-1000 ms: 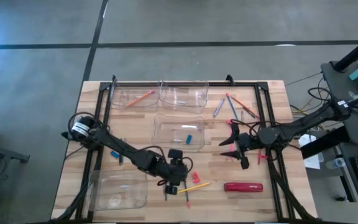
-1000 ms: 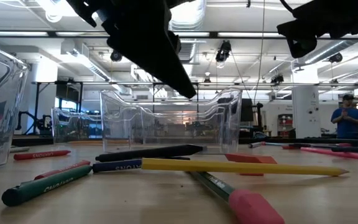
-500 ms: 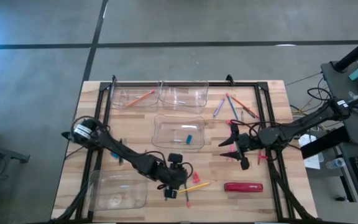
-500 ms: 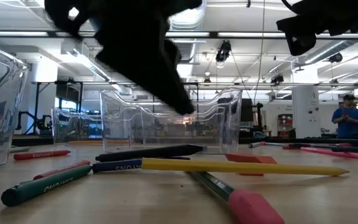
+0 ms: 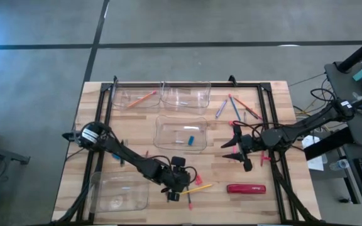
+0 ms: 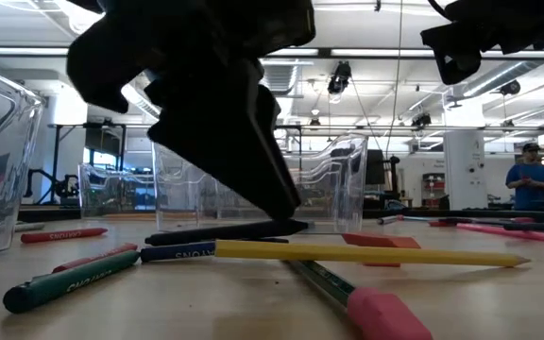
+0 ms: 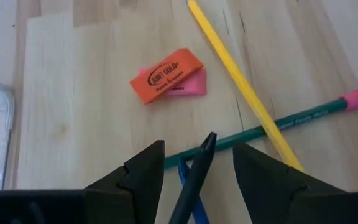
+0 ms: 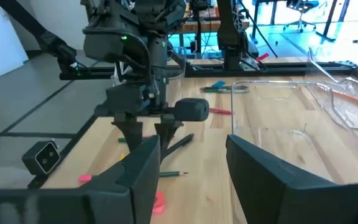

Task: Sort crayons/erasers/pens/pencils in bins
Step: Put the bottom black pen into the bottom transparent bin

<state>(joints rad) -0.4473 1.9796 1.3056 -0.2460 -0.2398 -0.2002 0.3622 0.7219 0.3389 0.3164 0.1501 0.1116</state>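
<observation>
My left gripper (image 7: pixel 197 148) is open and low over the near middle of the table (image 5: pixel 175 188). Its fingers stand on either side of a black crayon (image 7: pixel 194 174), just above it in the low view (image 6: pixel 225 230). Beside it lie a blue crayon (image 7: pixel 188 186), a yellow pencil (image 7: pixel 241 87) crossing a green pencil (image 7: pixel 303 118), and an orange eraser on a pink eraser (image 7: pixel 166 74). My right gripper (image 5: pixel 237 150) waits open and level above the table's right middle. Clear bins stand at the far left (image 5: pixel 137 97), far middle (image 5: pixel 185 95), centre (image 5: pixel 181 134) and near left (image 5: pixel 119 191).
A red oblong object (image 5: pixel 246 188) lies near the front edge, right of the pencils. Green (image 6: pixel 64 280) and red (image 6: pixel 59 234) crayons lie on the table to the left in the low view. More sticks (image 5: pixel 234 108) lie at the far right. A black frame (image 5: pixel 105 107) borders the table.
My left gripper has come down toward the black crayon and a little toward the near edge, staying open. In the low view its fingers have sunk from well above the sticks to just over the crayon. The things on the table have stayed in place.
</observation>
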